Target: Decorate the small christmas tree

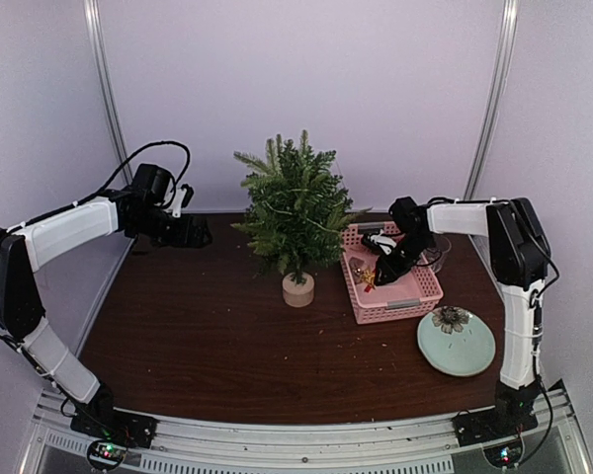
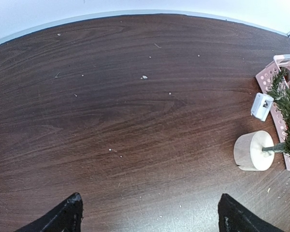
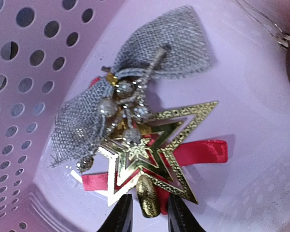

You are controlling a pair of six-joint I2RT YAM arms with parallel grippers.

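Right wrist view: my right claw (image 3: 149, 215) is down inside the pink perforated plastic basket (image 3: 19, 72), jaws drawn narrow on either side of a small gold tube (image 3: 148, 200). Whether they truly pinch it I cannot tell (thin slivers of gap seem to show). The tube is part of a gold star ornament with silver mesh bow and red ribbon (image 3: 159, 140), flat on the basket floor.

Small green christmas tree on a pale round wooden stump (image 1: 295, 212): upright, just beside the basket on my left arm's side, branches reaching over the basket's far corner.

Left claw (image 2: 150, 212): well apart from the basket, beyond the tree, spread wide, holding nothing, above the dark wooden table (image 2: 135, 121).

Pale green round plate (image 1: 465, 355): just beside the basket's near corner.
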